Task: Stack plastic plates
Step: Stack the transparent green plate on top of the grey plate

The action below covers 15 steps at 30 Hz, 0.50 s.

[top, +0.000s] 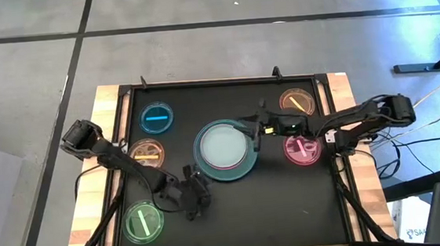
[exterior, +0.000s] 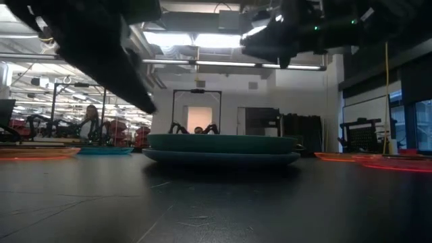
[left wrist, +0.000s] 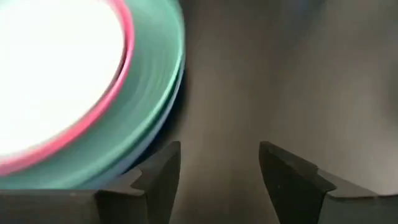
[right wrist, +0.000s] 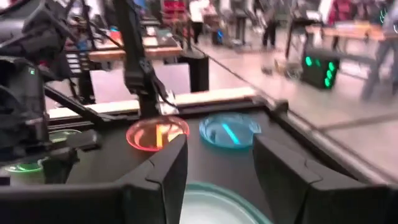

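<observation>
A stack of plates [top: 226, 150] sits mid-mat: a grey-blue plate on the mat, then teal, pink and a pale-mint plate on top [left wrist: 56, 74]. The small plates lie singly on the mat: blue [top: 157, 118], orange [top: 147, 152], green [top: 143, 221], amber [top: 297, 101], magenta [top: 302, 149]. My right gripper [top: 251, 132] hovers open above the stack's right rim [right wrist: 211, 205], clear of it in the low view [exterior: 287, 40]. My left gripper [top: 194, 200] is open [left wrist: 221, 174], low beside the stack's near-left edge, touching nothing.
The black mat [top: 289, 204] has a raised frame, with wooden table edges [top: 91, 188] on either side. Bare mat lies near the front right. The left arm [right wrist: 137, 56] crosses the mat between the orange and green plates. Cables trail off the table's right side.
</observation>
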Motion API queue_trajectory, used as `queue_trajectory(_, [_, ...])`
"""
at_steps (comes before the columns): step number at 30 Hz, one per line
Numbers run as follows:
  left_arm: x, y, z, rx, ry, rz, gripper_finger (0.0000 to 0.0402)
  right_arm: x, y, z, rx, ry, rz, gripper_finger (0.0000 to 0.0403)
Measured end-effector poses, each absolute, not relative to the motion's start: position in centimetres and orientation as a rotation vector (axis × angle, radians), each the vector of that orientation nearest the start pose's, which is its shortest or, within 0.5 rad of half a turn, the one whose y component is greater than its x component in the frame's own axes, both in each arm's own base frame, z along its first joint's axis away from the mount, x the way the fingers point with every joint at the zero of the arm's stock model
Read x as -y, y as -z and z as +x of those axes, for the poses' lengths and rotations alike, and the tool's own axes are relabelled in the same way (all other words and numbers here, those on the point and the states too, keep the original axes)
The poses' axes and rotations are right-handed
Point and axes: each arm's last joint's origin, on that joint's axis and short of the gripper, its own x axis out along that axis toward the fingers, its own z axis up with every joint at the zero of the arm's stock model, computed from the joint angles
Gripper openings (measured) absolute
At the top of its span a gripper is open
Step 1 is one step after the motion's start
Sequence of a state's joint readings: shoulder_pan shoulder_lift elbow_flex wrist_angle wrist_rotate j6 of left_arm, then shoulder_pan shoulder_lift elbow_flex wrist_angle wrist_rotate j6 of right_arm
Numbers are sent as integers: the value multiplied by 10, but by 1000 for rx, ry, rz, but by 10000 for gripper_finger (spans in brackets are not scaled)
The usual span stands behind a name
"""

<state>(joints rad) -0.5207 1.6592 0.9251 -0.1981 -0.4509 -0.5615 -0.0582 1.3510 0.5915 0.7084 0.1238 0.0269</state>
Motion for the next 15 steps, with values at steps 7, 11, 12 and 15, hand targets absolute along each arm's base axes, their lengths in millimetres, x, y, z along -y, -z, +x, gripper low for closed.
queue_trajectory(7, [170,-203,270,-1007,-359,-391,207,17,-247,276,101,83,-35,172])
queue_trajectory(11, [192,-202,252,-1082,-426,-683,206,16,-247,276,100,42,-66,172])
queue_trajectory(12, [198,-201,248,-1101,-434,-734,206,16,-247,276,104,44,-87,172])
queue_trajectory(15, [206,-201,239,-1134,-484,-831,206,16,-252,275,157,51,-141,172])
